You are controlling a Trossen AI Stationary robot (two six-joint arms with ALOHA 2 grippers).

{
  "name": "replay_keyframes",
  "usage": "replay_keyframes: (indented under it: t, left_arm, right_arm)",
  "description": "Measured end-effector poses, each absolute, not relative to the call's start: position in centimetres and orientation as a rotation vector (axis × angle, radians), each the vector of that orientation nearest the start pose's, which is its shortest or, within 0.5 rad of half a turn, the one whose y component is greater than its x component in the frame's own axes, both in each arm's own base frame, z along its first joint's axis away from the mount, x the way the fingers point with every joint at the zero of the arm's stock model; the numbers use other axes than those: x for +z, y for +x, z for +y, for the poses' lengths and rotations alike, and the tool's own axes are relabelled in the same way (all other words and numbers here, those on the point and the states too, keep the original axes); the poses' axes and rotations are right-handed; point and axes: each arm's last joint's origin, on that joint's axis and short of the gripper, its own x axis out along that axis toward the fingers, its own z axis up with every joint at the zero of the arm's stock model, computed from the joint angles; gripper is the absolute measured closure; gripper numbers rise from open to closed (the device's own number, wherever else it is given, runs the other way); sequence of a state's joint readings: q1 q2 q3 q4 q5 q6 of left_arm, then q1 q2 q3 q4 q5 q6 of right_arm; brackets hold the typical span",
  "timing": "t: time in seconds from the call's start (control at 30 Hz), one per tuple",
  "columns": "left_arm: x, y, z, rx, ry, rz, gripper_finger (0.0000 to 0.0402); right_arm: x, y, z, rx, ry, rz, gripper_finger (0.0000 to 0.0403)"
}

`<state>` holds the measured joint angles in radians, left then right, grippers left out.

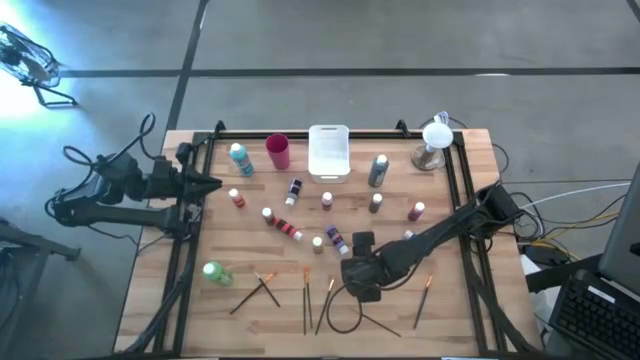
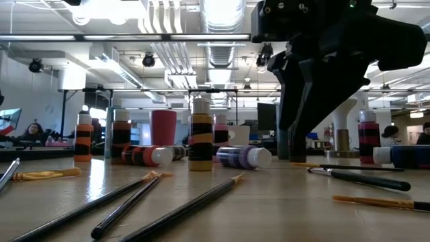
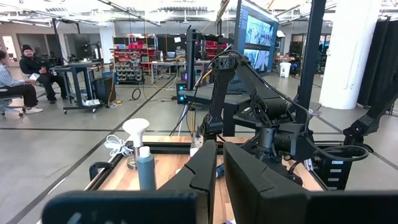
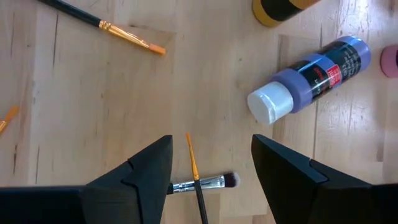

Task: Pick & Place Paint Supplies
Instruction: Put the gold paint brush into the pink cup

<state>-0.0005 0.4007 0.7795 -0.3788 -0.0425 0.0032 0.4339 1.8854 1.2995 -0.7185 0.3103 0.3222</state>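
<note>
I see a pale wood-plank table [image 1: 470, 300] framed by black rails, on a grey concrete floor. Paint bottles are scattered across its middle; a purple bottle [image 4: 308, 78] lies on its side at upper right of the right wrist view. Paintbrushes lie along the lower edge of the high view.

My right gripper [image 4: 211, 165] hangs low at lower centre of the high view, fingers half open, holding nothing; a thin orange-tipped brush [image 4: 194, 174] lies between them, crossing a short silver-ferruled brush [image 4: 202, 183].

My left gripper [image 1: 212, 182] waits at the table's left edge, fingers nearly together, empty.

Beyond the table: an open workshop, ceiling lights, desks, seated people [image 3: 25, 71] at far left.
</note>
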Motion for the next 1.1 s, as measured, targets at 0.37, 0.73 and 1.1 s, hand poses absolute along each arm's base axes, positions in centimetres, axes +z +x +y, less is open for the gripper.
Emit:
replay_keyframes:
  t: [0.37, 0.73, 1.1]
  left_arm:
    - [35.3, 7.9, 0.1, 0.042, 0.003, 0.000, 0.0365]
    - [35.3, 7.9, 0.1, 0.042, 0.003, 0.000, 0.0365]
    - [35.3, 7.9, 0.1, 0.042, 0.003, 0.000, 0.0365]
  right_arm:
    - [16.7, 33.2, 14.4, -0.089, -0.169, 1.196, 0.0208]
    - [14.8, 32.5, 14.1, -0.076, -0.144, 1.181, 0.0200]
    - [13.3, 32.0, 13.4, -0.091, -0.130, 1.178, 0.0233]
